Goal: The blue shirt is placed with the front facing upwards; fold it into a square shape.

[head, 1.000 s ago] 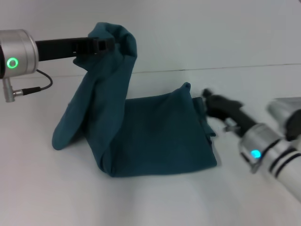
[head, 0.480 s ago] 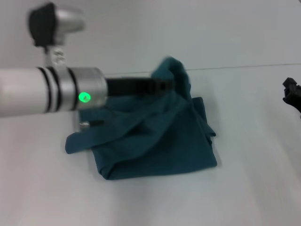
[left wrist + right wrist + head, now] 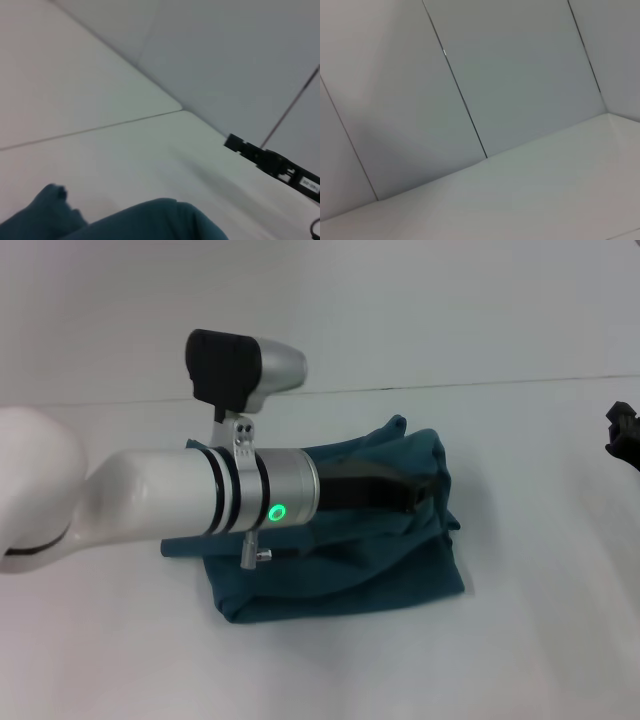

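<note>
Shirt of dark teal-blue cotton [image 3: 340,570] lies folded in a rough square mid-tabletop [image 3: 520,640]. Your left pincer [image 3: 420,492] rests on its far right edge, grip unreadable. Folding looks nearly done; next, release and withdraw.

Blue shirt [image 3: 340,575]: soft matt cloth, creased. Table [image 3: 520,640] beneath it: smooth matt white. Left gripper [image 3: 415,492] above the shirt: matt black plastic (wrist sleeve brushed metal, shell glossy white).
</note>
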Motion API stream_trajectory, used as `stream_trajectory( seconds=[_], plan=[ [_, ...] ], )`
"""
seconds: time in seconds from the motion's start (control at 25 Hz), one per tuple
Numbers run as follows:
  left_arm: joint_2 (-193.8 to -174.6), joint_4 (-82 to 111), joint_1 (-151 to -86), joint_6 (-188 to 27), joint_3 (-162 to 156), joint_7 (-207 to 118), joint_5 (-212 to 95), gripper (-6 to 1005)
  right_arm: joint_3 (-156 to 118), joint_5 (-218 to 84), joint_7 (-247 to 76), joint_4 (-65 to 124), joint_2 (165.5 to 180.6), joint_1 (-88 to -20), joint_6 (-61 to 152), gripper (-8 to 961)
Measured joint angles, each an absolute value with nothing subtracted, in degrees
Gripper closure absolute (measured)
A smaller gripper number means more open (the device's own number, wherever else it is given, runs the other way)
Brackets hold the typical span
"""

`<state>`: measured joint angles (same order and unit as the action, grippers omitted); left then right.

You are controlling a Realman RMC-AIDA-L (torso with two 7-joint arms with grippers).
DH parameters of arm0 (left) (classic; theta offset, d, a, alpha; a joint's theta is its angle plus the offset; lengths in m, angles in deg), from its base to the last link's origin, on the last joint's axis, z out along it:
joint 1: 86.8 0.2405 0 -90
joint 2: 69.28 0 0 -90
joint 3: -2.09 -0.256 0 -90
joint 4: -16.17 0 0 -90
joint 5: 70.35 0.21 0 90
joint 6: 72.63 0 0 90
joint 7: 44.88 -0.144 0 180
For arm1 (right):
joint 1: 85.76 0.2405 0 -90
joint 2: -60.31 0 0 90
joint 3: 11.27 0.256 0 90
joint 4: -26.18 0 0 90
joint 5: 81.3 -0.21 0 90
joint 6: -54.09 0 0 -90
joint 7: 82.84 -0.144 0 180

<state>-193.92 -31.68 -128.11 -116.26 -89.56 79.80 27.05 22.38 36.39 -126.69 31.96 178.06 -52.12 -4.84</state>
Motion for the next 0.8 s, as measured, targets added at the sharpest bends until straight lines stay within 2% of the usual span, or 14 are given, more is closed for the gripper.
stream_trajectory(
  seconds=[0.2,0.48,0.72,0.8],
  plan=[
    [-193.91,-30.95,-127.56,-112.09,-91.91,71.67,22.14,896,22.09,36.38,-127.18,32.57,177.99,-51.75,-4.49,945],
    [-193.91,-31.74,-125.95,-109.16,-94.05,54.66,12.64,649,22.49,35.81,-128.42,32.71,177.74,-52.33,-4.63,944],
    [-193.91,-36.47,-119.69,-109.02,-92.01,33.67,-0.69,410,19.87,35.75,-138.53,40.07,177.36,-52.18,-11.63,944],
    [-193.91,-35.95,-118.01,-111.35,-90.13,24.42,-7.77,326,15.37,35.79,-143.44,44.14,176.76,-51.97,-16.02,921]
  ],
)
